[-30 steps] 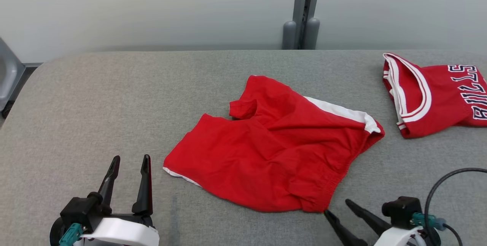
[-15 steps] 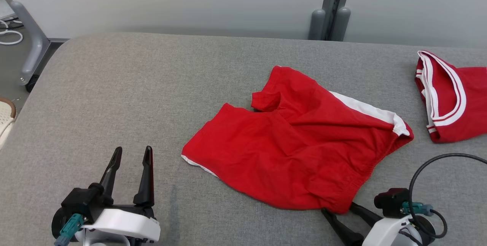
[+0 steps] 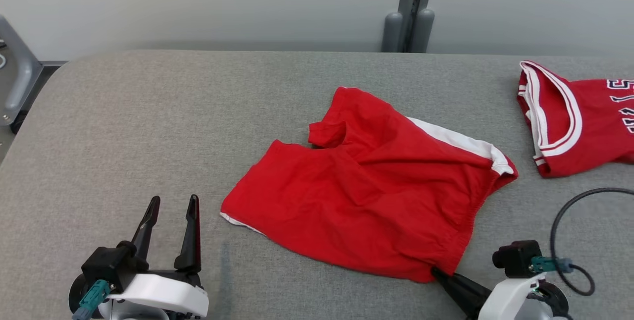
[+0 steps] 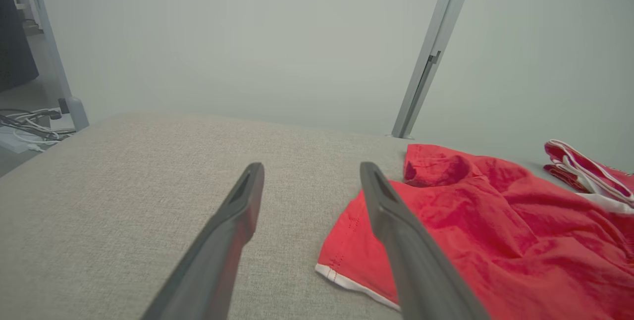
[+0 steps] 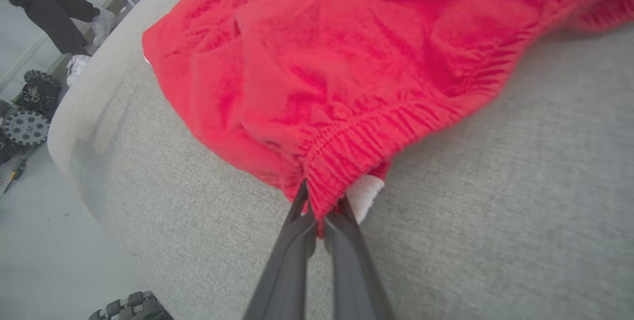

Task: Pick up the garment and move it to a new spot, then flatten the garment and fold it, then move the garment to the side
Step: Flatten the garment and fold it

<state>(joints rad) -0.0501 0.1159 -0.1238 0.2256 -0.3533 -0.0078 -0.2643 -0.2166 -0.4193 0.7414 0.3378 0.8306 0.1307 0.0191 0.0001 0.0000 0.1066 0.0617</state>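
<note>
Shorts [image 3: 366, 201] red, white side stripe and hem. Jersey [image 3: 579, 127] red, white-striped trim, dark lettering. Surface [image 3: 148, 122] heathered grey. Fingers [image 3: 190, 231] black.

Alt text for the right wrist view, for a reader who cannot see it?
The right gripper is shut on the elastic waistband of the red shorts, which lie rumpled on the grey table. A white tag peeks out beside the fingers, and a person's legs in dark trousers stand on the floor at upper left.

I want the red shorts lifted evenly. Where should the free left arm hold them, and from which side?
Probably the white-edged leg hem corner of the red shorts, from the robot's left: it lies flat, opposite the held waistband.
</note>
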